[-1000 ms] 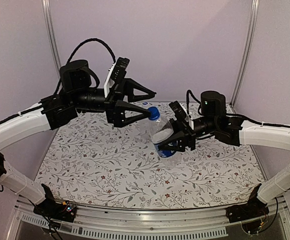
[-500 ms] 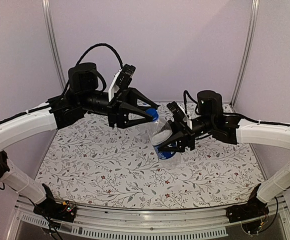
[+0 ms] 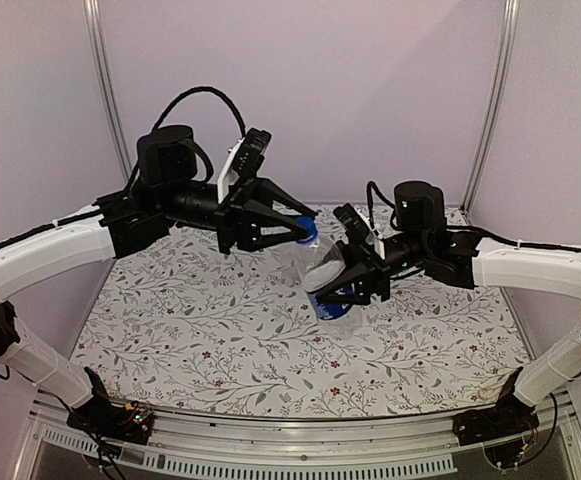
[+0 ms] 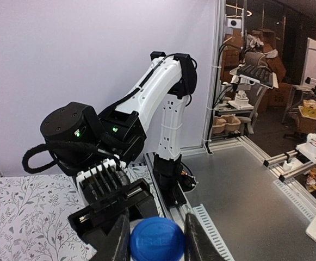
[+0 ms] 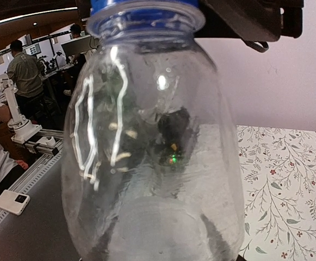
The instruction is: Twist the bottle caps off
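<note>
Early stage: right jaws clamped round the bottle [image 3: 322, 272], tilted over the desk [image 3: 200, 330]; left jaws pinched shut on its blue cap [image 4: 156, 241], cap still on the neck. Unscrewing looks unstarted; no other bottle in sight.

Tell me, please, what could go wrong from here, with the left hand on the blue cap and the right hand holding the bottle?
1. The left hand pinches the blue cap only with its fingertips, so it may slip round the cap when it twists.
2. The right hand holds the thin clear bottle by its body, tilted; the bottle may turn along with the cap, or buckle in that grip.
</note>
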Robot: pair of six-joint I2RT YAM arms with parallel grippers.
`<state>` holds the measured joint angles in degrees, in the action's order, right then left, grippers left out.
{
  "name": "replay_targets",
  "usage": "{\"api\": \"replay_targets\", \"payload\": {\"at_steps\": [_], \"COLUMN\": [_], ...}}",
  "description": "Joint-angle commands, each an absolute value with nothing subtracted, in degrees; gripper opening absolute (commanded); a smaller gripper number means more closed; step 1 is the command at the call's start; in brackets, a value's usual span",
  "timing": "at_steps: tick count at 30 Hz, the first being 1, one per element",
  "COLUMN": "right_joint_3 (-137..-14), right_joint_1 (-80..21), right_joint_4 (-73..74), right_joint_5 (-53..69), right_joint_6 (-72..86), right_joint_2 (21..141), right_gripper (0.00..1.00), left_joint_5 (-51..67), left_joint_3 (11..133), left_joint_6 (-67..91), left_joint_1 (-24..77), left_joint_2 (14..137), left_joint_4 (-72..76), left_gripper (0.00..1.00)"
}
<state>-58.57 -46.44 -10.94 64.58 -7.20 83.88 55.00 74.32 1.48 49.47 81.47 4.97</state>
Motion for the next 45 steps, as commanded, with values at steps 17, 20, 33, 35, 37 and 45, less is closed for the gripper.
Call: {"api": "replay_targets", "payload": {"at_steps": [17,20,33,35,37,45], "right_joint_3": [-58.0,-57.3,-55.6,-55.8,-56.0,-57.5], "right_joint_1": [-45.9,-45.9,-45.9,-45.9,-45.9,-45.9], "right_joint_4": [-9.8,-10.6,-12.5,-12.3,-11.9,-10.0], "right_joint_5": [28.5,28.2,28.1,29.0,29.9,37.2], "right_joint_6": [-7.1,-7.4,-7.3,-7.3,-7.5,-8.3], "right_joint_2": [80.2,79.4,78.1,78.5,79.0,81.0], "right_gripper": [0.41,0.41,0.41,0.41,0.41,0.41], "left_joint_5": [-2.9,-5.3,-11.6,-11.2,-9.1,3.5], "left_joint_3": [68.9,68.9,71.0,70.8,70.4,69.0], "left_joint_6": [19.9,21.7,20.5,20.1,19.0,11.8], "left_joint_1": [59.5,59.6,59.6,59.6,59.6,59.3], "left_joint_2": [78.4,78.9,79.1,78.7,78.3,76.1], "left_joint_4": [5.3,5.9,3.4,3.9,5.5,10.2], "left_gripper": [0.01,0.0,0.01,0.07,0.16,0.67]}}
